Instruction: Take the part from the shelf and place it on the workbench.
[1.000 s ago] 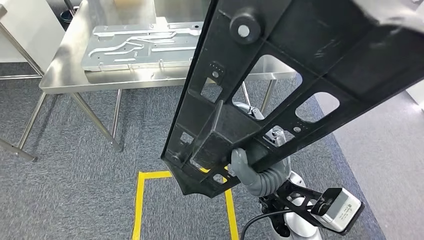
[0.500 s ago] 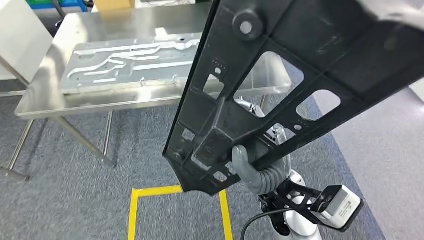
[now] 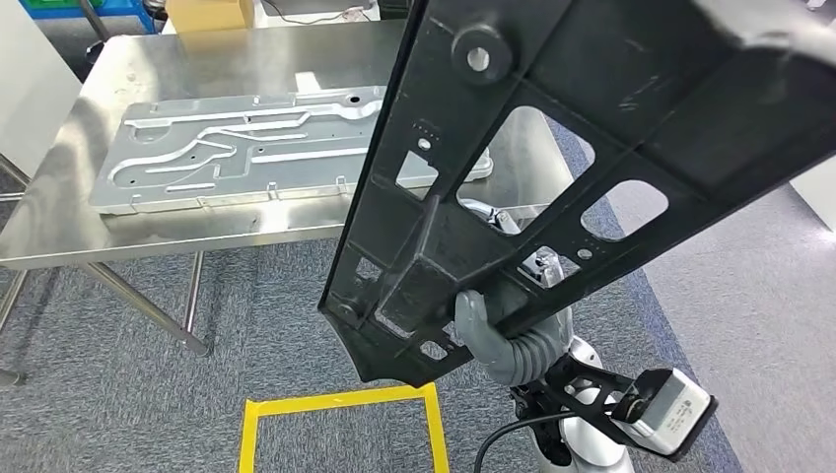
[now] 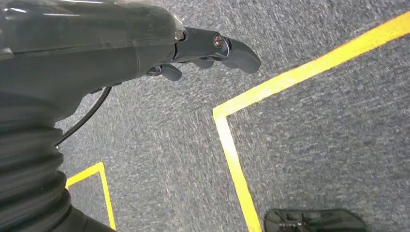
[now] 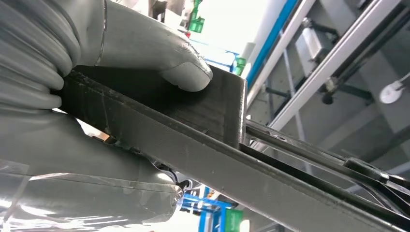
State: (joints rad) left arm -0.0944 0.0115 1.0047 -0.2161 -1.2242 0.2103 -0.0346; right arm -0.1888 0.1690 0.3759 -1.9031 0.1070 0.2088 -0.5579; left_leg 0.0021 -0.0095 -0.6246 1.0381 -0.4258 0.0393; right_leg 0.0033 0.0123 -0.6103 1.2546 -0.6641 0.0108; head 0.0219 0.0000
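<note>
A large black plastic part (image 3: 592,108) with cut-out windows slants across the head view, close to the camera. My right hand (image 3: 483,330) grips it from below at its lower end. In the right wrist view the thumb (image 5: 183,72) presses on a raised block of the black part (image 5: 217,145). The steel workbench (image 3: 246,59) stands ahead to the left, partly hidden behind the part. My left hand (image 4: 145,48) hangs over the carpet with its fingers (image 4: 232,48) stretched out and nothing in them.
A flat silver metal plate (image 3: 246,148) with ribs lies on the workbench. A cardboard box (image 3: 207,12) sits at its far edge. Yellow tape (image 3: 335,404) marks a square on the grey carpet in front of me, with yellow tape lines (image 4: 232,145) below my left hand.
The whole picture has shifted: the workbench now sits lower and larger in the head view, and the yellow square has slid down. My right hand's hold on the black part is unchanged.
</note>
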